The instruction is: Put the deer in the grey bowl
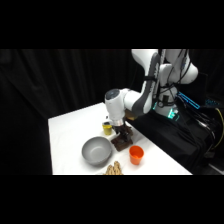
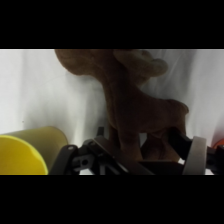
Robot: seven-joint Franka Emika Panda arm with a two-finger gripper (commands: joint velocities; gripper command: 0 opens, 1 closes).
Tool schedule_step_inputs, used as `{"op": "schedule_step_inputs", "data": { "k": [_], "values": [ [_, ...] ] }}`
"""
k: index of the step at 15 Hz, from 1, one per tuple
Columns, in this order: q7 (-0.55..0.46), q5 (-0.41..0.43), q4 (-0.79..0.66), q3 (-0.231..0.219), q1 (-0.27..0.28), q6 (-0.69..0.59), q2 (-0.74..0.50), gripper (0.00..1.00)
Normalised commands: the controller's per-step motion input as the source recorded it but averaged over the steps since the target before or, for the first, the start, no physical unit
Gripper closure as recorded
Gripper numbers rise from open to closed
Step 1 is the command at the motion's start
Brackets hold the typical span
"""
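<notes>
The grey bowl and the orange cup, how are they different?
The grey bowl is wide and shallow, while the orange cup is narrower and taller for its width. The bowl is dull grey and the cup is bright orange. Both stand upright on the white table, open side up, and both look empty.

- One deer (image 1: 120, 143), dark brown, at the gripper.
- One grey bowl (image 1: 96, 151).
- One orange cup (image 1: 136, 154).
- One yellow cup (image 1: 107, 128), also seen at the wrist view's lower left.
- One tan striped object (image 1: 114, 169) at the table's near edge.
- One white table (image 1: 70, 130).
- One white arm (image 1: 142, 95) with one gripper (image 1: 121, 134).
</notes>
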Motion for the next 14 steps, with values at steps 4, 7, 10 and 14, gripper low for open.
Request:
{"op": "schedule_step_inputs", "data": {
  "k": [4, 7, 10, 14],
  "values": [
    [0.02, 0.052, 0.0, 0.025, 0.034, 0.16, 0.04, 0.52],
    [-0.01, 0.065, 0.01, 0.022, 0.022, 0.14, 0.03, 0.76],
    [-0.03, 0.075, 0.01, 0.026, 0.009, 0.1, 0.02, 0.95],
    [-0.02, 0.058, -0.01, 0.009, 0.015, 0.01, -0.08, 0.93]
  ]
}}
